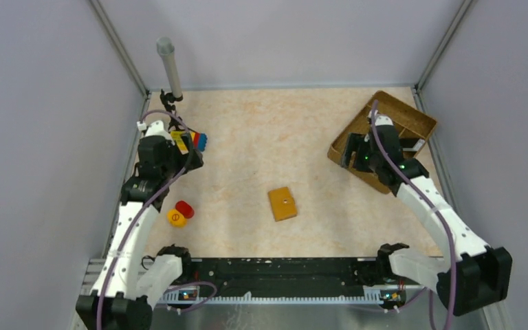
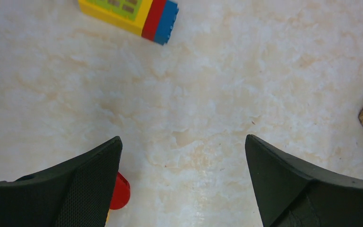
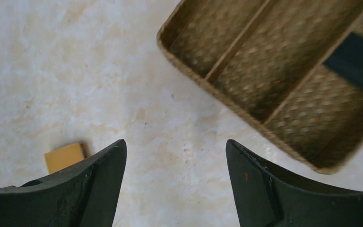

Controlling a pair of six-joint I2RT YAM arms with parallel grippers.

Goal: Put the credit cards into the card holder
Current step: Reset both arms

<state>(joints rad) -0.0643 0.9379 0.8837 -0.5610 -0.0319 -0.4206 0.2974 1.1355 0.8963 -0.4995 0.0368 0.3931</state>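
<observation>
The orange-tan card holder (image 1: 283,203) lies shut and flat in the middle of the table; its corner shows in the right wrist view (image 3: 65,156). A dark credit card (image 3: 357,61) lies in a compartment of the woven tray, and it also shows in the top view (image 1: 410,144). No light blue card shows clearly. My right gripper (image 1: 349,155) is open and empty above the table just left of the tray, its jaws wide apart (image 3: 175,147). My left gripper (image 1: 182,159) is open and empty at the far left, over bare table (image 2: 183,142).
The brown woven tray (image 1: 402,110) stands at the back right, its near wall (image 3: 208,80) right ahead of my right gripper. A yellow-red-blue toy block (image 2: 132,12) lies ahead of my left gripper. A red cap (image 1: 184,209) and a yellow cap (image 1: 175,218) lie at the left. A grey post (image 1: 170,69) stands at the back left.
</observation>
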